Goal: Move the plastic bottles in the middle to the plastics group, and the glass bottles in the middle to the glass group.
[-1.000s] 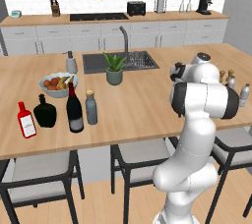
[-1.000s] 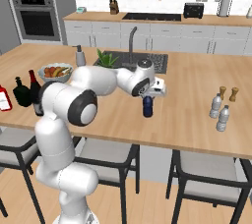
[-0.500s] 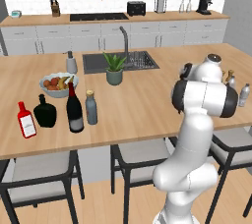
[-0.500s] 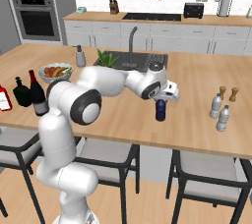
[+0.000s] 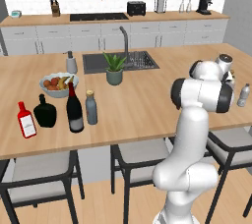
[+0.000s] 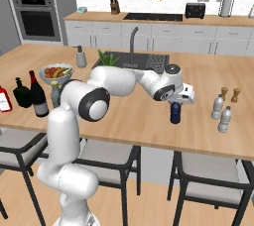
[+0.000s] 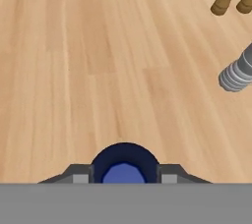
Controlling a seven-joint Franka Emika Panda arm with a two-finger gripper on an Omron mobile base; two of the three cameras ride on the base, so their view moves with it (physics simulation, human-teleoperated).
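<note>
My gripper is shut on the small dark-blue plastic bottle, low over the counter right of the sink. In the hand view the bottle's round top sits between the two fingertips. The plastics group, two ribbed water bottles, stands a short way to its right; one of them shows as a ribbed water bottle in the hand view. The glass bottles, a black wine bottle and a grey-blue gold-capped bottle, stand at the left beside the glass group's red bottle and black flask.
Two brown shakers stand just behind the water bottles. A fruit bowl, a soap dispenser, a potted plant and the sink lie toward the back left. Stools line the near edge.
The gripper has carried the dark-blue bottle to the right along the counter, closer to the water bottles. The bottles at the left have not moved.
</note>
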